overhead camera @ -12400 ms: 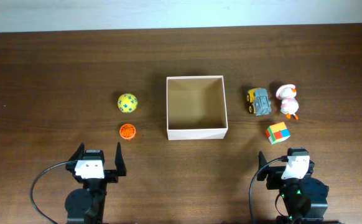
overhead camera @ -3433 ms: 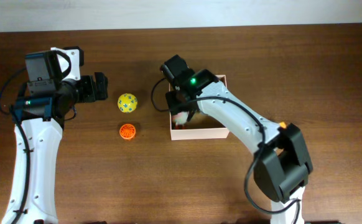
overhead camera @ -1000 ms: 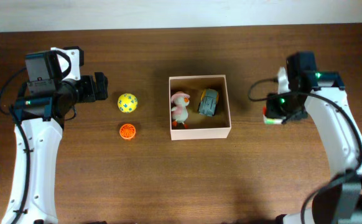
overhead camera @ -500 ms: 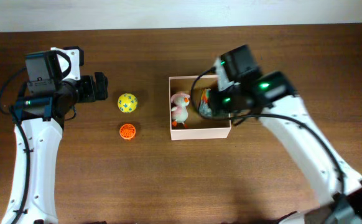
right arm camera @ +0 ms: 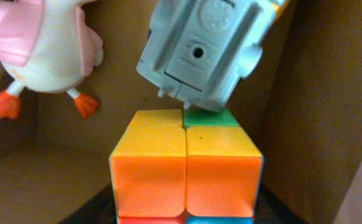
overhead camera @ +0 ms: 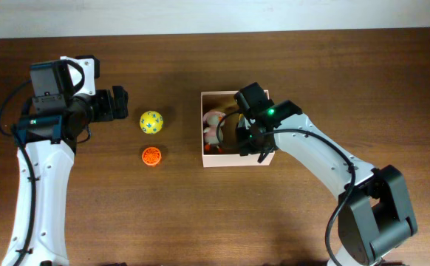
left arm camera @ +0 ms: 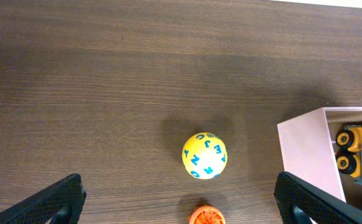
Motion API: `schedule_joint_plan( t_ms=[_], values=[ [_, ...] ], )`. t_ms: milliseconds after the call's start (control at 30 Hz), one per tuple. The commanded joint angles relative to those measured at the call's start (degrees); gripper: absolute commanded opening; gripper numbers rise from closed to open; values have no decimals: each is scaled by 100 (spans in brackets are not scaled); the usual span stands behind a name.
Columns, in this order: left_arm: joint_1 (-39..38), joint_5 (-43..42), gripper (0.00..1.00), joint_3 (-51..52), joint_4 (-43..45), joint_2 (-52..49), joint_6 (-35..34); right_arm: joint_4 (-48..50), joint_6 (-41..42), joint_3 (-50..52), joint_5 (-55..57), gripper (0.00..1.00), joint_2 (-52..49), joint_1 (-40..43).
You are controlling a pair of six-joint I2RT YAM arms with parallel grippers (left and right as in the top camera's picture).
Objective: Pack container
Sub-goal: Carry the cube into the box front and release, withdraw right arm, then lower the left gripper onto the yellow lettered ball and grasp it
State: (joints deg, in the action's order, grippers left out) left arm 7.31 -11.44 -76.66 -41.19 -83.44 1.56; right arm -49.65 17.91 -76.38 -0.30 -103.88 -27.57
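The container [overhead camera: 222,159] is a square white-walled box at mid-table, tan inside [right arm camera: 318,93]; its near wall shows in the left wrist view [left arm camera: 305,149]. Inside lie a pink-and-white duck [overhead camera: 213,125] [right arm camera: 41,46] and a grey and yellow truck [right arm camera: 209,50] [left arm camera: 358,155]. My right gripper [overhead camera: 248,140] [right arm camera: 186,208] reaches down into the box's front right part, letting go of a colour cube [right arm camera: 186,165] right next to the truck. My left gripper [overhead camera: 119,103] [left arm camera: 181,198] is open and empty, left of a yellow lettered ball [overhead camera: 151,122] [left arm camera: 204,155].
A small orange ball [overhead camera: 152,156] [left arm camera: 207,216] lies on the table just in front of the yellow ball. The dark wooden table [overhead camera: 126,222] runs to a pale back edge [overhead camera: 215,15].
My right arm carried the colour cube from the table right of the box over the wall and down inside it. The left arm has moved up and forward.
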Motion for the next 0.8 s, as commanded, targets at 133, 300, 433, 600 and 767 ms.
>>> schedule_joint_plan(
  t_ms=[133,300,433,600,767],
  values=[
    [26,-81,99,-118,-7,-35,68,-376,-170,-844,411,76,551,-15],
    [26,-81,99,-118,-7,-35,68,-1163,-264,-1773,444,84,975,105],
    [26,-81,99,-118,-7,-35,68,-1805,-264,-2347,551,90,1307,522],
    [26,-109,99,-118,-7,-35,59,-2262,-258,-2463,533,98,1749,1569],
    [26,-734,99,-118,-411,-35,17,-2785,-243,-2452,-74,99,1849,2938]
  ],
)
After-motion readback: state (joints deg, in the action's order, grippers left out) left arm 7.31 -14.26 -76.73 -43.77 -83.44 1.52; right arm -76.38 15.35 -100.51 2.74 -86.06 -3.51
